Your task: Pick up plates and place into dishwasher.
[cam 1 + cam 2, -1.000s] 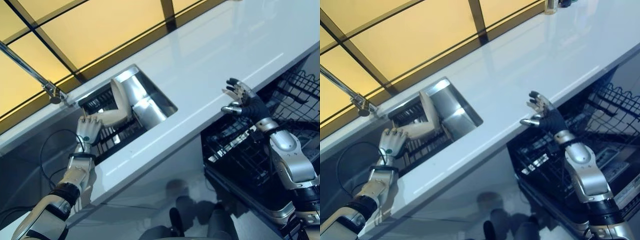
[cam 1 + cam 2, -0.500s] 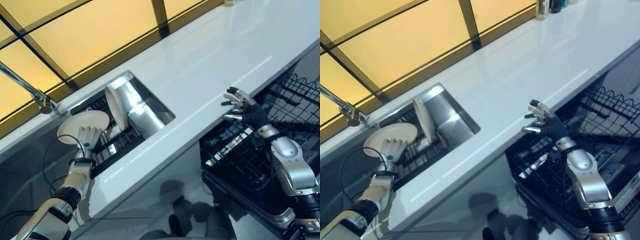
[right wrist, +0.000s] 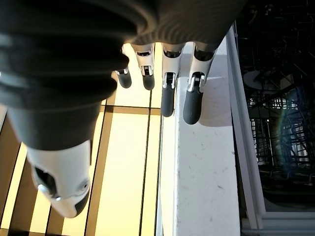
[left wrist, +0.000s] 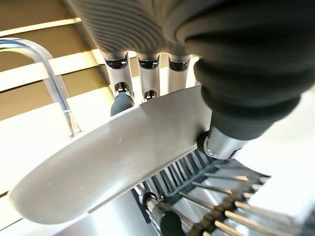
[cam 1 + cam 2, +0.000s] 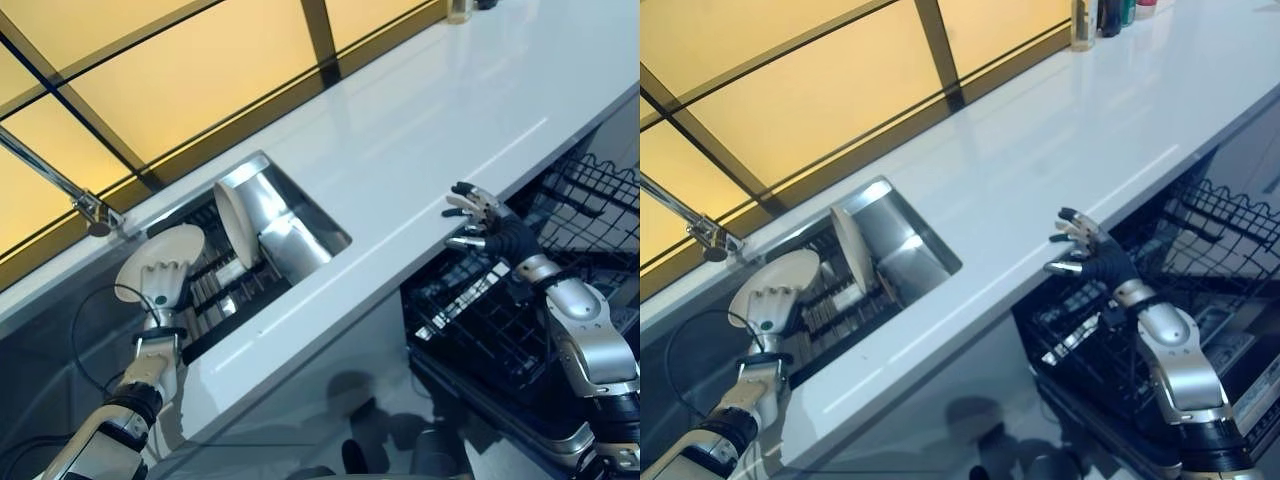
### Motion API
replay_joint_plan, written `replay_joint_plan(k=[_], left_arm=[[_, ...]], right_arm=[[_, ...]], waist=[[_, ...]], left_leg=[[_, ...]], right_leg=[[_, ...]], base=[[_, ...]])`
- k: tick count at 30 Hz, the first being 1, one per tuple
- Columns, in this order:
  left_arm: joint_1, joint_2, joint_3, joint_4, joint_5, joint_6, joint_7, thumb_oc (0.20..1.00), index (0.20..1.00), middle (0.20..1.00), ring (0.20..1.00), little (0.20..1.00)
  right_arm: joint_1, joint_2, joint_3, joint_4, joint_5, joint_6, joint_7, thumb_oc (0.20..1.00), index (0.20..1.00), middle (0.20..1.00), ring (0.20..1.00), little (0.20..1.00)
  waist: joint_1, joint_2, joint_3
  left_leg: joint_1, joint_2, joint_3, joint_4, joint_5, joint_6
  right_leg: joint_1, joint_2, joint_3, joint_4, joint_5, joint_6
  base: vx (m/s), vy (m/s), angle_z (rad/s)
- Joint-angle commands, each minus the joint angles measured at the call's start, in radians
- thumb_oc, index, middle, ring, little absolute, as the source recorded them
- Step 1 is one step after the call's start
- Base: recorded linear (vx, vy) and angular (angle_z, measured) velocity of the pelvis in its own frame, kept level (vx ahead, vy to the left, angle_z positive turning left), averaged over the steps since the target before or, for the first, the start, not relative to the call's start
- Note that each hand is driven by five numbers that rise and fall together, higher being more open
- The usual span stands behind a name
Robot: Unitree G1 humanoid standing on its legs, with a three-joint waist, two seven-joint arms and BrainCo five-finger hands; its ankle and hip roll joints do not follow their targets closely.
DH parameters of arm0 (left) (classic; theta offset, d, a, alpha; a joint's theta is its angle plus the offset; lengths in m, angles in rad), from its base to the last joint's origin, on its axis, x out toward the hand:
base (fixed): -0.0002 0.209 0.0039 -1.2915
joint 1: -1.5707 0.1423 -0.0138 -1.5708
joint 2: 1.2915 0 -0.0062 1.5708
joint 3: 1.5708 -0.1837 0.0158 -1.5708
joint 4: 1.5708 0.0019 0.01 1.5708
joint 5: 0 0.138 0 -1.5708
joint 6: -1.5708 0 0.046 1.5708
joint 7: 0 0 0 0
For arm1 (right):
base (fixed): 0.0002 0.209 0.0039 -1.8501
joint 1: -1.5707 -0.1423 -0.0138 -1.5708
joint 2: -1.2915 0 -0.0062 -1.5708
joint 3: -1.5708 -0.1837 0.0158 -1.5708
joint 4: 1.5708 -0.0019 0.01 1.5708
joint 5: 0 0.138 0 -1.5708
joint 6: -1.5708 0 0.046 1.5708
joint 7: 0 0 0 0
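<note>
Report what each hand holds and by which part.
The left hand grips a cream plate by its rim, fingers in front and thumb behind, above the sink rack. The right hand holds nothing.

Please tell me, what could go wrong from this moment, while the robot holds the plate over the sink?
1. The left hand pinches the round white plate only at its rim, so it could slip and fall onto the dark rack in the steel sink.
2. A second white plate stands on edge in that rack; the swinging plate could knock it.
3. The open right hand hovers at the white counter edge, in the path to the black dishwasher basket.
</note>
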Motion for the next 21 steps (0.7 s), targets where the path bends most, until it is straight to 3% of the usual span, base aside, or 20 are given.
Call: replay_joint_plan(k=[1, 5, 9, 15, 18, 21], left_arm=[[0.143, -0.061, 0.060, -0.068, -0.087, -0.095, 0.148, 0.200, 0.200, 0.200, 0.200, 0.200], [0.217, -0.061, 0.146, -0.179, -0.079, -0.193, 0.238, 0.200, 0.200, 0.200, 0.200, 0.200], [0.297, -0.040, 0.220, -0.319, -0.074, -0.253, 0.250, 0.200, 0.200, 0.200, 0.200, 0.200], [0.384, 0.003, 0.327, -0.502, -0.048, -0.299, 0.191, 0.200, 0.200, 0.200, 0.200, 0.200], [0.411, 0.013, 0.364, -0.565, -0.080, -0.318, 0.151, 0.200, 0.200, 0.200, 0.200, 0.200], [0.425, 0.018, 0.389, -0.622, -0.156, -0.378, 0.062, 0.200, 0.200, 0.200, 0.200, 0.200]], right_arm=[[0.157, -0.013, -0.015, 0.025, -0.014, 0.056, 0.017, 1.000, 1.000, 1.000, 1.000, 1.000], [0.206, 0.004, -0.051, -0.003, -0.018, 0.045, 0.032, 1.000, 1.000, 1.000, 1.000, 1.000], [0.263, 0.032, -0.095, -0.050, -0.014, 0.038, 0.050, 1.000, 1.000, 1.000, 1.000, 1.000], [0.322, 0.061, -0.152, -0.117, 0.015, 0.051, 0.071, 1.000, 1.000, 1.000, 1.000, 1.000], [0.336, 0.086, -0.165, -0.133, 0.016, 0.047, 0.082, 1.000, 1.000, 1.000, 1.000, 1.000], [0.338, 0.106, -0.163, -0.151, 0.012, 0.046, 0.087, 1.000, 1.000, 1.000, 1.000, 1.000]], waist=[[0.033, -0.038, -0.058], [0.047, -0.042, -0.072], [0.067, -0.053, -0.088], [0.095, -0.074, -0.122], [0.106, -0.081, -0.140], [0.114, -0.089, -0.156]], left_leg=[[-0.059, -0.025, -0.031, 0.042, -0.024, -0.030], [-0.042, -0.024, -0.041, 0.036, -0.031, -0.026], [-0.027, -0.019, -0.053, 0.029, -0.038, -0.023], [-0.003, -0.010, -0.073, 0.011, -0.052, -0.019], [0.011, -0.007, -0.084, 0.001, -0.058, -0.018], [0.020, -0.004, -0.092, -0.003, -0.064, -0.018]], right_leg=[[0.050, -0.022, -0.053, -0.260, 0.190, 0.013], [0.068, -0.021, -0.066, -0.261, 0.181, 0.008], [0.088, -0.018, -0.080, -0.266, 0.174, 0.004], [0.120, -0.005, -0.098, -0.285, 0.163, 0.001], [0.136, 0.000, -0.105, -0.295, 0.160, 0.002], [0.154, 0.005, -0.111, -0.305, 0.156, 0.002]], base=[[-0.05, -0.014, 0.10], [-0.05, -0.017, 0.13], [-0.06, -0.055, 0.14], [-0.07, -0.076, 0.09], [-0.07, -0.074, 0.09], [-0.06, -0.076, 0.05]])
